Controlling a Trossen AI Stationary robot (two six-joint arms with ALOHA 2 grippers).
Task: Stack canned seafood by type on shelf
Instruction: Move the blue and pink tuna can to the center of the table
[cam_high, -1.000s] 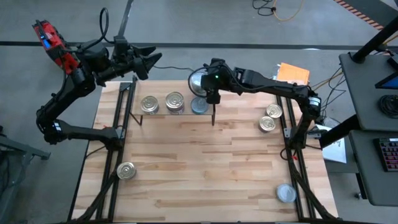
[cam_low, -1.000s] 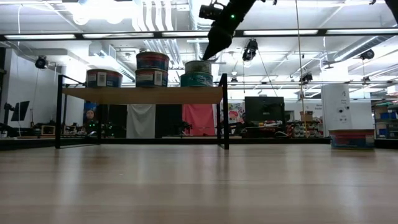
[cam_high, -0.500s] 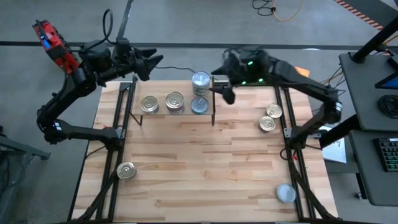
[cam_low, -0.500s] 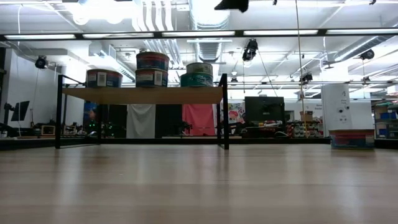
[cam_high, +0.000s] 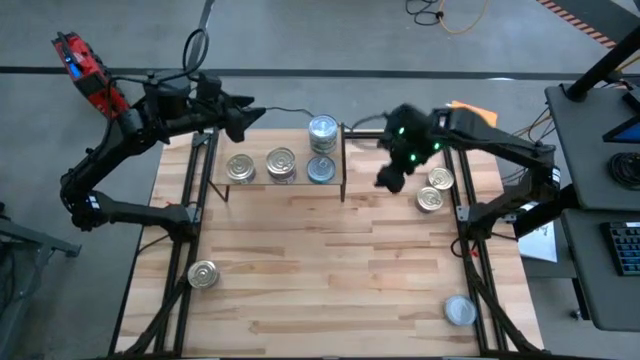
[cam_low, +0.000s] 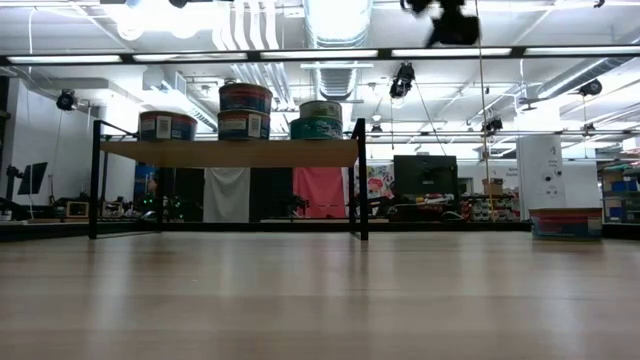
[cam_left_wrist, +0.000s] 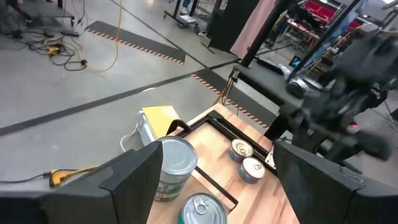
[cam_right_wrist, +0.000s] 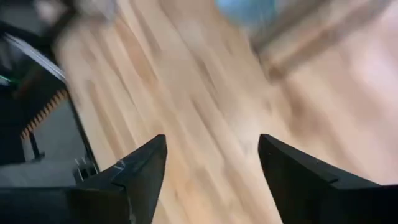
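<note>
The shelf (cam_high: 275, 182) stands at the table's far edge. On it sit two golden-lidded tins (cam_high: 240, 167) (cam_high: 281, 163), a silver-blue tin (cam_high: 320, 169) and a silver-lidded stack (cam_high: 322, 130) at its right end. In the low view the shelf board (cam_low: 230, 152) carries one tin (cam_low: 167, 125) and two stacks of two (cam_low: 245, 110) (cam_low: 319, 118). My right gripper (cam_high: 390, 178) (cam_right_wrist: 211, 168) hangs open above bare table, right of the shelf. My left gripper (cam_high: 250, 112) (cam_left_wrist: 214, 183) waits open beyond the shelf's far left, empty.
Two golden tins (cam_high: 440, 179) (cam_high: 429, 199) rest on the table by its right edge. A golden tin (cam_high: 203, 273) lies near the left edge and a silver one (cam_high: 460, 311) at the near right corner. Black frame rails (cam_high: 462, 220) run along both sides.
My right gripper has drawn away from the stack at the shelf's right end, risen, then swung right and toward the near edge, ending beside the two golden tins. The stack has stayed put on the shelf. My left gripper has sunk slightly.
</note>
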